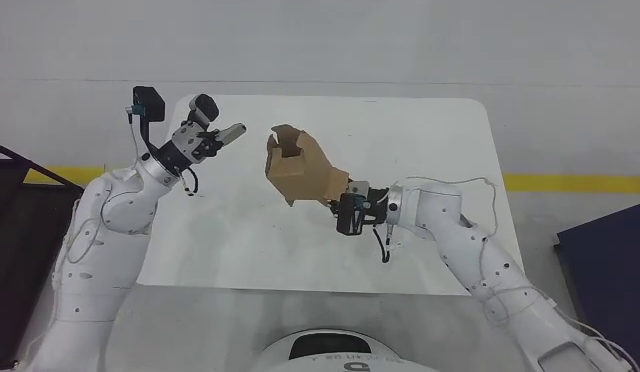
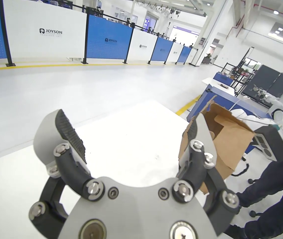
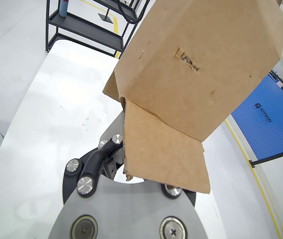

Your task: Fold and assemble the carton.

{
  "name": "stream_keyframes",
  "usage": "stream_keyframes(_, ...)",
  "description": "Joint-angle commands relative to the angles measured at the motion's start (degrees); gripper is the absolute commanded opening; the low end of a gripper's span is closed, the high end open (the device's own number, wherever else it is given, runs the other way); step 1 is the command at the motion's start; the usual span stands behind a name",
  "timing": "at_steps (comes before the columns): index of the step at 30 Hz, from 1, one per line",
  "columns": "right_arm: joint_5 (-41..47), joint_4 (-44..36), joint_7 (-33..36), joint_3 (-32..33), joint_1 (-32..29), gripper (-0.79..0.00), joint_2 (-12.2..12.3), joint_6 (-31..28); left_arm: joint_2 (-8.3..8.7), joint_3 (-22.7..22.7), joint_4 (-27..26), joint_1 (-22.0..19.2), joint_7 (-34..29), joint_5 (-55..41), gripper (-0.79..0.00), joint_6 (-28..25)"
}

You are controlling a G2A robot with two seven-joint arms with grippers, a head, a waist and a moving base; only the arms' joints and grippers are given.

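A brown cardboard carton (image 1: 300,167) is held tilted above the middle of the white table (image 1: 420,132), its open end facing up and away. My right gripper (image 1: 345,204) is shut on the carton's lower flap (image 3: 161,150); the carton body (image 3: 198,58) rises in front of that wrist camera and hides the fingertips. My left gripper (image 1: 232,132) hangs open over the table's left part, a short gap from the carton. In the left wrist view its ribbed fingers (image 2: 69,133) stand wide apart with nothing between them, and the carton (image 2: 228,138) sits beyond one finger.
The white table has rounded corners. A dark shelf rack (image 3: 86,23) with a bottle stands off one end of the table. A person in dark clothes (image 2: 273,187) is in the background of the left wrist view. Yellow floor lines (image 1: 570,182) run alongside.
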Motion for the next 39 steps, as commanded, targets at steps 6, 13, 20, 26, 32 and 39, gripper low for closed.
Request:
stream_keyframes(6,-5.47,0.37,-8.4,-1.17,0.71,-0.785,0.41,3.13,0.0,0.0,0.0,0.0,0.0,0.0,0.0,0.0)
stream_keyframes(13,-9.06,6.6,-24.62,-2.37,2.26,-0.785,0.83,7.61,0.03,-0.68,-1.35,0.48,0.44,-0.88,0.0,-0.33)
stream_keyframes(20,-8.4,14.14,-33.93,-4.73,4.96,-0.785,0.24,10.29,0.47,-0.11,-1.84,1.01,-5.17,-5.1,0.0,-5.19)
stream_keyframes(26,-9.28,16.82,-34.54,-6.56,7.02,-0.785,-0.25,11.12,0.58,2.66,-4.33,0.53,-10.01,-7.66,0.0,-6.14)
stream_keyframes(32,-9.95,17.02,-34.12,-7.53,7.62,-0.785,-0.39,11.87,0.48,4.26,-5.09,-0.46,-10.68,-6.72,0.0,-4.52)
stream_keyframes(39,-10.53,16.29,-33.25,-7.81,7.5,-0.785,-0.19,12.11,0.44,5.45,-5.37,-1.45,-10.69,-6.14,0.0,-5.49)
